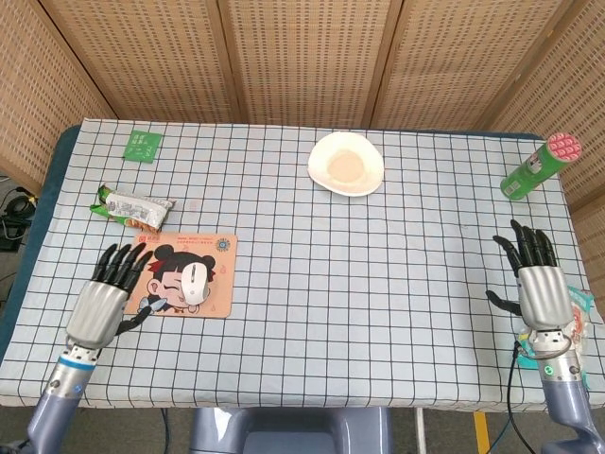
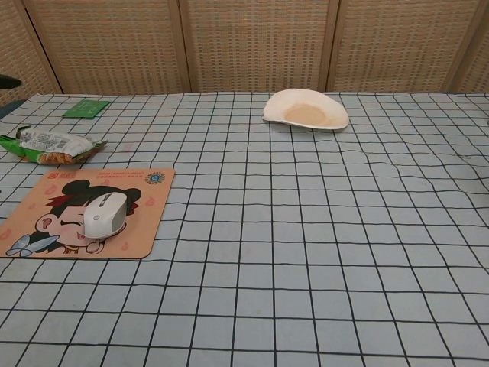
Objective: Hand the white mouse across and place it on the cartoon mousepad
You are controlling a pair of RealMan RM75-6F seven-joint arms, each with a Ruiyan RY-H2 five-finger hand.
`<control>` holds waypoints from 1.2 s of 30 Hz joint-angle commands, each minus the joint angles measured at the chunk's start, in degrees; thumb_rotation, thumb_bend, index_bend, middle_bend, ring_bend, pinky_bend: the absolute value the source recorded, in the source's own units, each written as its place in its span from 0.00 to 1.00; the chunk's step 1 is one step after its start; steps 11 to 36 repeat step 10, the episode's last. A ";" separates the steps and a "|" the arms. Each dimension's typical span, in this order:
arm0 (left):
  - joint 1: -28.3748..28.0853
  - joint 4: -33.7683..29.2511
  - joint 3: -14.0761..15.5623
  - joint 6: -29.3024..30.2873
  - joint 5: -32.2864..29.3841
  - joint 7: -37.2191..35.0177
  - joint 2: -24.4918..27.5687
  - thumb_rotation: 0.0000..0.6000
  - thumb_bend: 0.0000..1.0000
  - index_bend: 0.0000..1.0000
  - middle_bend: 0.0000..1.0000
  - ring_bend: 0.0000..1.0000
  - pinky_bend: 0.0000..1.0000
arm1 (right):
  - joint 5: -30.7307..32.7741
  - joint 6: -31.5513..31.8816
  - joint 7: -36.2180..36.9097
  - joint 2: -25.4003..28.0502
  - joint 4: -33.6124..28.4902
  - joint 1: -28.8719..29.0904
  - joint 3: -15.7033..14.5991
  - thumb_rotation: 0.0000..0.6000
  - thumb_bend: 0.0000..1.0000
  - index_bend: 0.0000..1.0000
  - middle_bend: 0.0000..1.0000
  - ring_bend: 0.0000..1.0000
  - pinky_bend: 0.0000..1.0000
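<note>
From the head view I see the mouse (image 1: 193, 283) lying flat on the mousepad (image 1: 219, 250), over the cartoon face, with nothing touching it. My left hand (image 1: 104, 299) sits just beside the pad at its nine o'clock edge, fingers spread and holding nothing. My right hand (image 1: 535, 287) is well apart at the desk's (image 1: 397, 312) three o'clock side, also spread and empty. I judge the placing done. If I had to lift the mouse again, I'd treat it as light, rigid and smooth — likely slippery on its domed back — so I'd pinch its two long sides rather than press on top. Around it: a snack packet (image 1: 132, 207) at the pad's eleven o'clock, a green card (image 1: 144, 145) farther that way, a plate (image 1: 346, 164) at one o'clock, a green can (image 1: 539, 166) near the far right edge. None crowds the pad.

From the chest view the mouse (image 2: 104, 215) rests level on the pad (image 2: 149, 205), the packet (image 2: 51, 144) near the pad's far edge but apart, the plate (image 2: 306, 108) well away. Neither hand shows plainly here — only the head view tells their state.
</note>
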 commanded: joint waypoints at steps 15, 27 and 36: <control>7.18 -2.21 -1.21 4.79 -0.68 1.43 1.53 1.00 0.18 0.00 0.00 0.00 0.00 | -0.11 -2.96 -5.36 0.77 -3.20 -0.34 -2.46 1.00 0.12 0.12 0.00 0.00 0.00; 7.18 -2.21 -1.21 4.79 -0.68 1.43 1.53 1.00 0.18 0.00 0.00 0.00 0.00 | -0.11 -2.96 -5.36 0.77 -3.20 -0.34 -2.46 1.00 0.12 0.12 0.00 0.00 0.00; 7.18 -2.21 -1.21 4.79 -0.68 1.43 1.53 1.00 0.18 0.00 0.00 0.00 0.00 | -0.11 -2.96 -5.36 0.77 -3.20 -0.34 -2.46 1.00 0.12 0.12 0.00 0.00 0.00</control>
